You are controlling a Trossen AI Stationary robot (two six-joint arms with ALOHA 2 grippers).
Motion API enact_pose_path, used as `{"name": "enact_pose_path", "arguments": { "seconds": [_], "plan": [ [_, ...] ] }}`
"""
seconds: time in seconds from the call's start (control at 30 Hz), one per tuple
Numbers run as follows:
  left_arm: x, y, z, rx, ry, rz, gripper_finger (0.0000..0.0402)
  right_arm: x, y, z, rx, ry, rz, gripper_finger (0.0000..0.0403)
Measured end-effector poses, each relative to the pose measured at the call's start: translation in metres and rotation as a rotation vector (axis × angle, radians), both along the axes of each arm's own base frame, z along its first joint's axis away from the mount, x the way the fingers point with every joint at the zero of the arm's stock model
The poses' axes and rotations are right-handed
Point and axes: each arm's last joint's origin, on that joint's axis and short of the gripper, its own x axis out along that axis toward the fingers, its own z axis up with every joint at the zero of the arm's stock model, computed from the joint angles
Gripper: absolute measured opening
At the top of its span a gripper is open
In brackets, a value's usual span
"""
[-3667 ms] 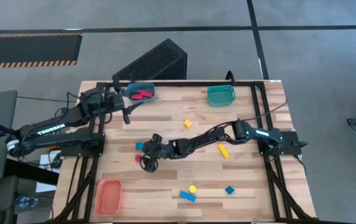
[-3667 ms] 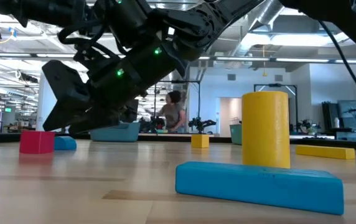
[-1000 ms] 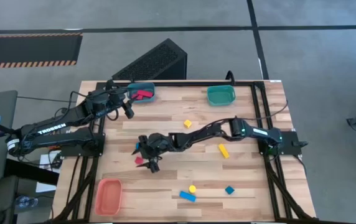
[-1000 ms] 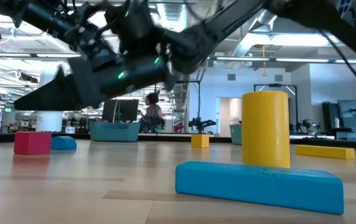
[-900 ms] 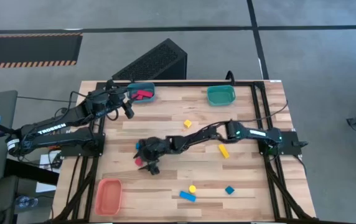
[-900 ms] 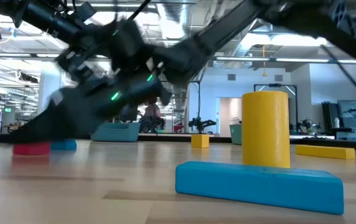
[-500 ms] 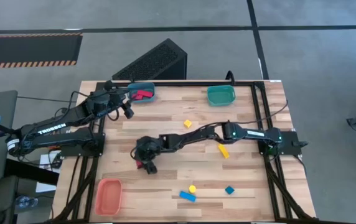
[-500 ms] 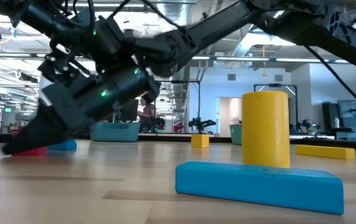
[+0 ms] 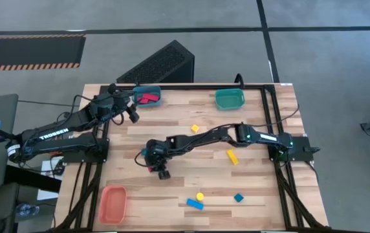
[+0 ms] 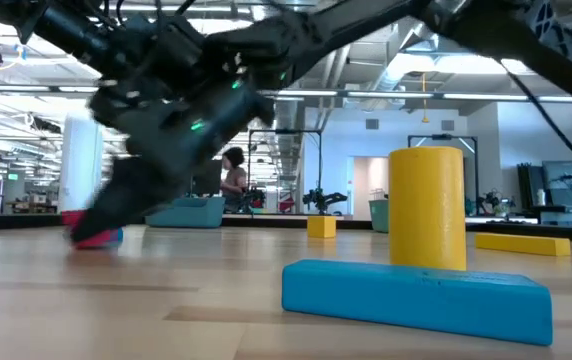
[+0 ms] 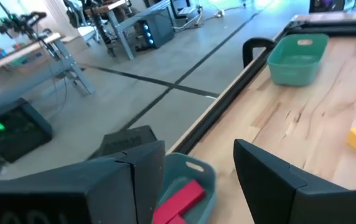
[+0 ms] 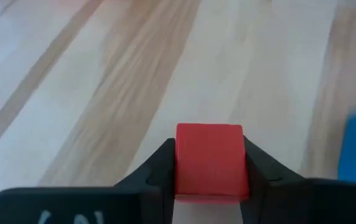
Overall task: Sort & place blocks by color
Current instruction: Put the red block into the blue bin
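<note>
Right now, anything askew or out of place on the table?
Nothing stands out. The right tool is shut squarely on a red block. Red blocks sit in the teal bin by the open left tool; the remaining blocks lie scattered, unsorted.

A red cube (image 12: pixel 210 160) is gripped between black fingers (image 12: pixel 156 168) over pale striped wood (image 12: pixel 134 74), while red blocks (image 11: pixel 178 198) are seen in a teal bin (image 11: pixel 196 174) and an orange bin (image 9: pixel 113 203) is seen apart.
</note>
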Motion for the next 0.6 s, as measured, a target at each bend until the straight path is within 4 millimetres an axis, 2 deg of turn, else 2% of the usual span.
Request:
{"name": "enact_pose_path", "arguments": {
  "seconds": [0.1, 0.2, 0.37, 0.5, 0.6],
  "plan": [
    [0.0, -0.001, -0.001, -0.039, -0.018, -0.022, 0.0183, -0.022, -0.012, 0.012, -0.002, 0.056, -0.008, 0.0122],
    [0.002, -0.002, -0.003, -0.079, -0.018, -0.096, 0.0183, -0.051, -0.028, 0.018, -0.009, 0.039, -0.082, 0.0122],
    [0.01, -0.004, -0.009, -0.188, -0.038, -0.219, 0.0183, -0.106, -0.052, 0.031, -0.087, -0.174, -0.305, 0.0122],
    [0.028, 0.0, -0.016, -0.267, -0.076, -0.307, 0.0183, -0.138, -0.061, 0.047, -0.198, -0.366, -0.472, 0.0122],
    [0.05, 0.004, -0.028, -0.307, -0.092, -0.337, 0.0183, -0.149, -0.061, 0.061, -0.326, -0.413, -0.507, 0.0122]
  ]
}}
